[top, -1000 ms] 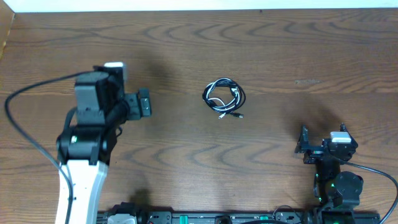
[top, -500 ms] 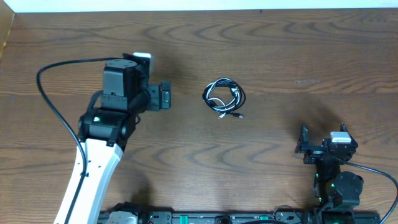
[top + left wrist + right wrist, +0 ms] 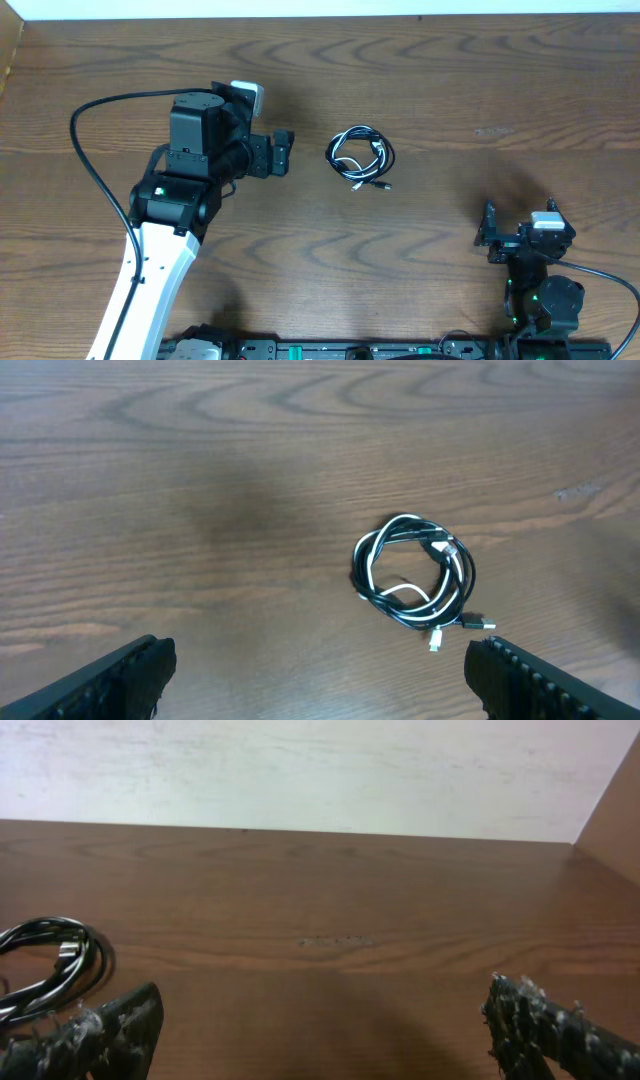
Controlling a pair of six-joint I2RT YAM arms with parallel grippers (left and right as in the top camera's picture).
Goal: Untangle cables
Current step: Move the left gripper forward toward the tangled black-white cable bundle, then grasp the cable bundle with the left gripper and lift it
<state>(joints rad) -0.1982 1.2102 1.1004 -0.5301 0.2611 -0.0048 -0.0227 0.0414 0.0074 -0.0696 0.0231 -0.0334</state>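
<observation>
Closing on its target, the left gripper [image 3: 285, 153] has swept across the wooden table [image 3: 450, 80] over the past second and now hangs with its jaws spread fully wide and nothing between them. The cables [image 3: 361, 157], one black and one white and wound together in a small loose coil, lie a short way ahead of its fingertips. They have not been touched and have not shifted. The right gripper [image 3: 489, 233] has not moved in that time. It too stands wide open and empty, with the coil well ahead of it and off toward its left finger. No untangling appears to have begun, and the approach looks nearly finished, with a descent onto the coil the likely next call.

Seen from overhead, the gap between each gripper and the coil is plain, and the white cord still shows against the black. Seen from the left wrist, the white cord can be told from the black as they loop over each other, and the small plug ends [image 3: 478, 625] poke out on the gripper's side of the coil. Seen from the right wrist, only the coil's near edge shows, low beside its left finger.
</observation>
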